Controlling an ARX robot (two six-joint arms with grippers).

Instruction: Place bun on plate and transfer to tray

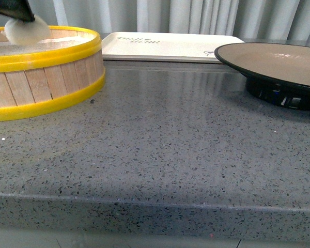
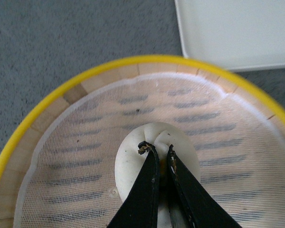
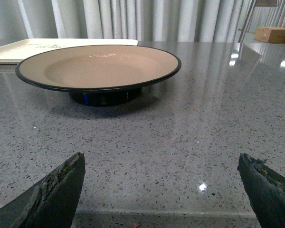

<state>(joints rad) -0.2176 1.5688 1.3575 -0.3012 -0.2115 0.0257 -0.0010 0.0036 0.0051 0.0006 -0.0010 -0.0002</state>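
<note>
I'm seeing the countertop [image 1: 160, 139] reading as polished grey speckled stone, throwing back soft reflections. The steamer basket [image 1: 46, 77] is showing pale bare wooden slats banded by glossy yellow hoops, and a fine white mesh cloth [image 2: 85, 142] is lining it. The bun [image 2: 130, 161] is looking smooth, matt and doughy. The plate [image 3: 99, 66] is showing matt brown-grey inside a glossy black rim. The tray [image 2: 237, 28] is looking smooth and cream-white. On the right gripper [image 3: 161, 187], the black fingertips [image 3: 57, 190] are looking chipped and rough.
</note>
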